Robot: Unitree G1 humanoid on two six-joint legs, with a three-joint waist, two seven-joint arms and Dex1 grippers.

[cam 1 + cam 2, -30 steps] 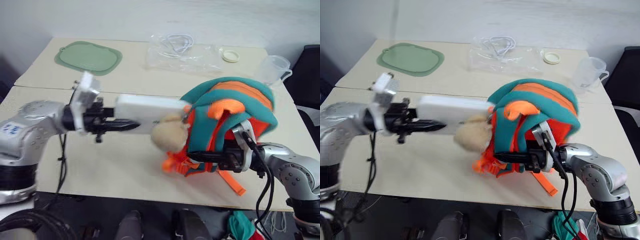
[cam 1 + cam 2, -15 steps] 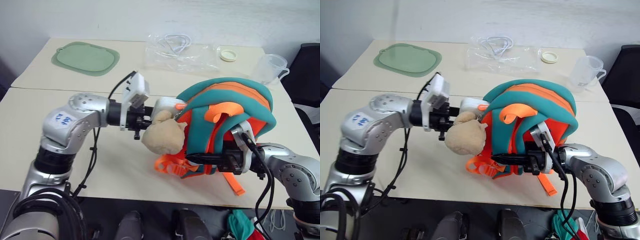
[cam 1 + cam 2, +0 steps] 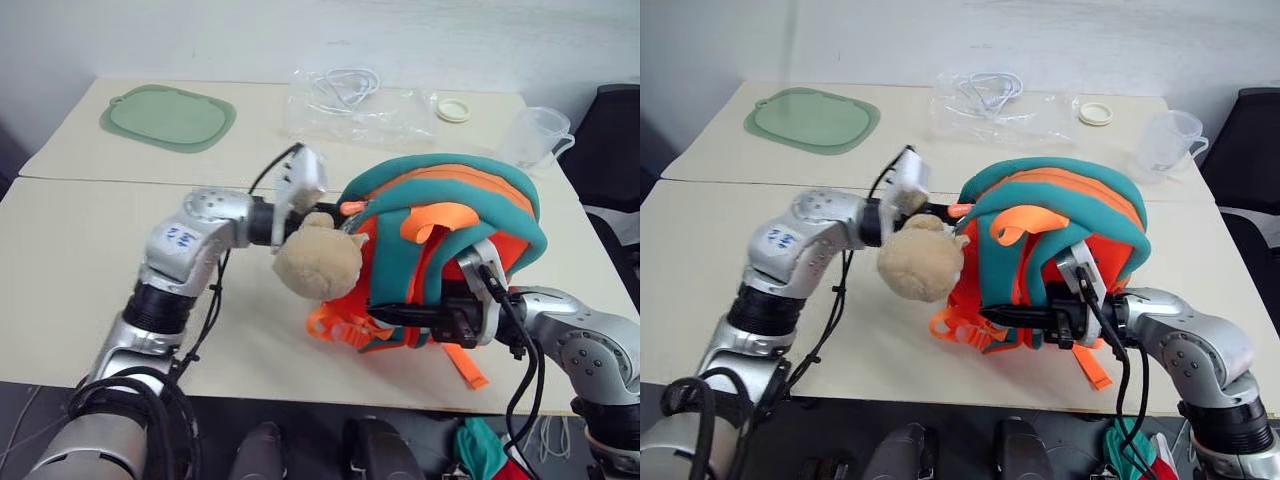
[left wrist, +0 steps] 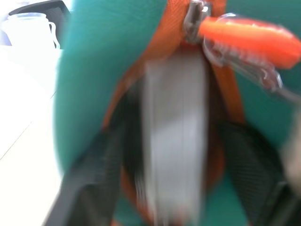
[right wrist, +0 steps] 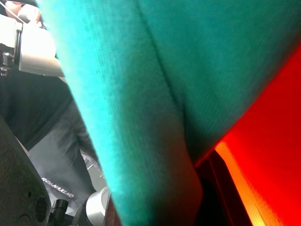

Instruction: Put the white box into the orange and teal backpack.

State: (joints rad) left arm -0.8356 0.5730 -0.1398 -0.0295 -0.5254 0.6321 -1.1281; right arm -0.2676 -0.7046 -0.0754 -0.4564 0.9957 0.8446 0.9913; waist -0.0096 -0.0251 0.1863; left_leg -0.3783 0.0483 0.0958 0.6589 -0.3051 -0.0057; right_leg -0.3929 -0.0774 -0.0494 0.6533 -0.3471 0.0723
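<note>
White box (image 4: 175, 136), pushed since a second ago into orange and teal backpack (image 3: 450, 200); my left gripper's (image 4: 174, 188) fingers now spread off it, insertion apparently nearly complete.

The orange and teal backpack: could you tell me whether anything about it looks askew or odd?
The small domed orange and teal backpack is held off the table, tilted, with its tan plush toy bulging out beside the opening. The flat white box sits lengthwise in that opening. Nothing looks spilled or damaged.
</note>
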